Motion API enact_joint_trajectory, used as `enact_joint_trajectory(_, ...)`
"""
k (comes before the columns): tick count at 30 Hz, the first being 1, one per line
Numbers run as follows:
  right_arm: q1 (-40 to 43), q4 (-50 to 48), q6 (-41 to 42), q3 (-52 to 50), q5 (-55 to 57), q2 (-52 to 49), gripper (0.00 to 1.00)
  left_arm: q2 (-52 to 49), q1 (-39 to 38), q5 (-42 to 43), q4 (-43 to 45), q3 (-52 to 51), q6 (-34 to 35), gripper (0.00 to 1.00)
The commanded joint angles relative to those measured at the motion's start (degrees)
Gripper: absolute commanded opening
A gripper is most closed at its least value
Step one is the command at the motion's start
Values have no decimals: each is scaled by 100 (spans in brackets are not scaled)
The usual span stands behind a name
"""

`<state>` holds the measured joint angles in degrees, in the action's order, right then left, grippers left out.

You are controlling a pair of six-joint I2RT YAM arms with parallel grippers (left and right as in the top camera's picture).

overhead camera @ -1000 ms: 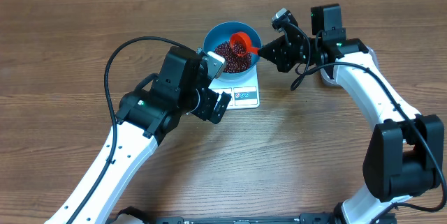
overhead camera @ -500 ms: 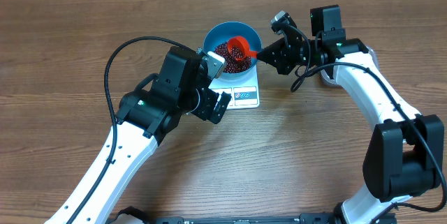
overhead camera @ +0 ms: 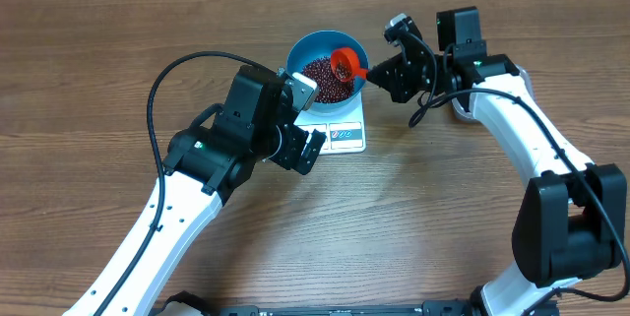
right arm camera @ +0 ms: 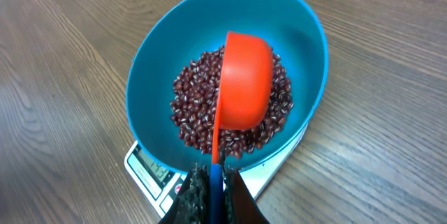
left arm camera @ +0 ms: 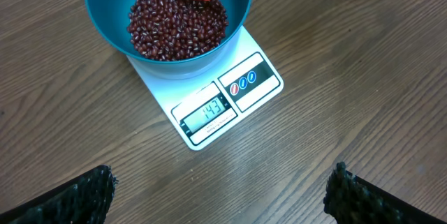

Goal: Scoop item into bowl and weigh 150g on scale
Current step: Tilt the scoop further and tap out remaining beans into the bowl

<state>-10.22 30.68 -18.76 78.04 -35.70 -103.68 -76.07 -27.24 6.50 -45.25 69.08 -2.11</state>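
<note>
The right tool [right arm camera: 211, 182], clamped on an orange scoop [right arm camera: 244, 91], holds it tilted over the beans [right arm camera: 192, 112] in the teal bowl [right arm camera: 154, 63] atop the white scale [left arm camera: 253, 51], the left tool [left arm camera: 220, 189] spread wide nearby.
</note>
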Motion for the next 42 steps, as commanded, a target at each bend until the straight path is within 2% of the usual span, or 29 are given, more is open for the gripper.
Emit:
enact_joint_trajectory(1, -378, -63, -181, 160, 909, 474, 4, 44, 24, 57, 4, 17, -111, 100)
enact_joint_trajectory(2, -509, -109, -98, 160, 1270, 509, 4, 44, 24, 57, 4, 17, -111, 100)
enact_joint_trajectory(7, -815, -55, -332, 160, 1532, 531, 4, 44, 22, 57, 4, 17, -111, 100)
enact_joint_trajectory(12, -776, -74, -76, 160, 1528, 531, 4, 44, 24, 57, 4, 17, -111, 100)
enact_joint_trajectory(34, -780, -20, 68, 160, 1458, 538, 4, 44, 24, 57, 4, 17, -111, 100)
enact_joint_trajectory(36, -817, 223, -614, 160, 1132, 638, 4, 44, 22, 57, 4, 17, -111, 100)
enact_joint_trajectory(37, -833, 219, -636, 160, 1272, 678, 4, 44, 24, 57, 4, 17, -111, 100)
enact_joint_trajectory(39, -831, -26, -4, 160, 2002, 715, 4, 44, 24, 57, 4, 17, -111, 100)
enact_joint_trajectory(42, -841, 20, -24, 160, 1928, 719, 4, 44, 24, 57, 4, 17, -111, 100)
